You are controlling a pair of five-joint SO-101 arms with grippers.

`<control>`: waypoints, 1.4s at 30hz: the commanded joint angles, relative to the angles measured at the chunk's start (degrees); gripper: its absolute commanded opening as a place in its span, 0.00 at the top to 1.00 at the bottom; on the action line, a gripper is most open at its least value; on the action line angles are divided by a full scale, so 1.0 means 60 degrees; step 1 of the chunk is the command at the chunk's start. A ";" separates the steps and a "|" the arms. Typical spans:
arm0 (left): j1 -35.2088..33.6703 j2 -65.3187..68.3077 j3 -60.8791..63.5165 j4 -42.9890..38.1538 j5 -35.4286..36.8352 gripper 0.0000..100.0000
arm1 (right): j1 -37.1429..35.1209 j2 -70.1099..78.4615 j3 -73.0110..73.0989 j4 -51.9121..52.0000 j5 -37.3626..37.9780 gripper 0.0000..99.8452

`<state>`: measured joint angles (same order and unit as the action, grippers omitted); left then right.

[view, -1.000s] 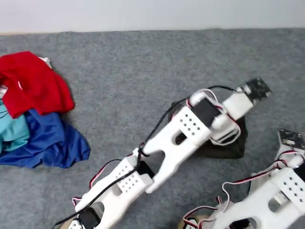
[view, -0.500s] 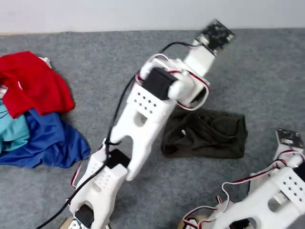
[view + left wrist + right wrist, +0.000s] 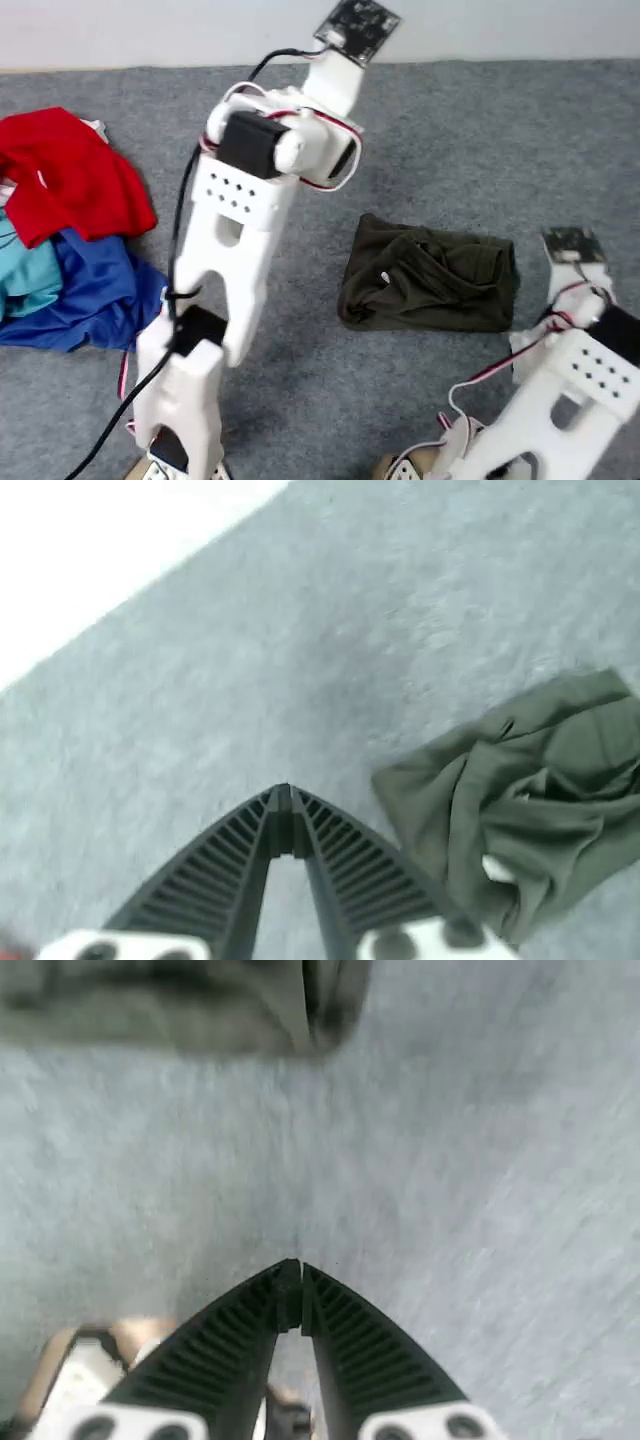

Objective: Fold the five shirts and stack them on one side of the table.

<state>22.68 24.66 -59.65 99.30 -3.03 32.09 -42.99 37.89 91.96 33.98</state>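
Observation:
A dark olive shirt point(image 3: 430, 278) lies folded into a rough rectangle right of the table's middle. It appears again as the dark shirt point(image 3: 530, 800) in the left wrist view and as a dark shirt edge point(image 3: 200, 1005) in the right wrist view. My left arm point(image 3: 250, 190) stands tall, left of and behind the shirt. My left gripper point(image 3: 285, 798) is shut and holds nothing, above bare grey cloth. My right arm point(image 3: 580, 370) is at the front right. My right gripper point(image 3: 293, 1268) is shut and holds nothing, just short of the shirt's near edge.
Unfolded shirts are heaped at the table's left edge: a red shirt point(image 3: 70, 170) on top, a teal shirt point(image 3: 25, 275) and a blue shirt point(image 3: 105, 295) under it. A white wall point(image 3: 300, 30) borders the grey table cover point(image 3: 480, 130) at the back.
My left arm has lifted off the dark shirt and swung up toward the back left, uncovering the shirt. My right arm has shifted a little toward the shirt.

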 commanded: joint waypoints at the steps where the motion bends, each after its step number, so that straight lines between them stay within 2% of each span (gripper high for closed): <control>1: -0.0381 -0.1626 0.1443 0.0190 -0.0117 1.00 | -0.1209 -0.0051 -0.0996 -0.0227 -0.0835 0.98; 6: -0.0747 -0.3311 0.3773 0.0190 -0.0117 1.00 | -0.3084 0.0051 -0.1158 -0.0593 -0.1436 0.96; 9: -0.0938 -0.4205 0.4916 0.0190 -0.0117 1.00 | -0.3773 0.0593 -0.1245 -0.0652 -0.1729 0.89; 12: -0.1128 -0.5026 0.5766 0.0190 -0.0117 1.00 | -0.4051 0.1487 -0.1919 -0.0637 -0.1993 0.82; 17: -0.1128 -0.6037 0.6718 0.0190 -0.0117 1.00 | -0.4491 0.3319 -0.3707 -0.0623 -0.1963 0.81; 24: -0.1128 -0.6769 0.7626 0.0190 -0.0527 1.00 | -0.5326 0.5487 -0.5685 -0.0535 -0.1978 0.81; 31: -0.1128 -0.6974 0.7773 0.0190 -0.0527 1.00 | -0.6278 0.6586 -0.6374 -0.0535 -0.1993 0.81; 42: -0.1128 -0.6989 0.7773 0.0190 -0.0513 1.00 | -0.6484 0.7758 -0.6374 -0.0740 -0.1978 0.81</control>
<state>16.26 -14.90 -12.70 99.38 -5.85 -6.33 3.34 2.46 88.18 22.64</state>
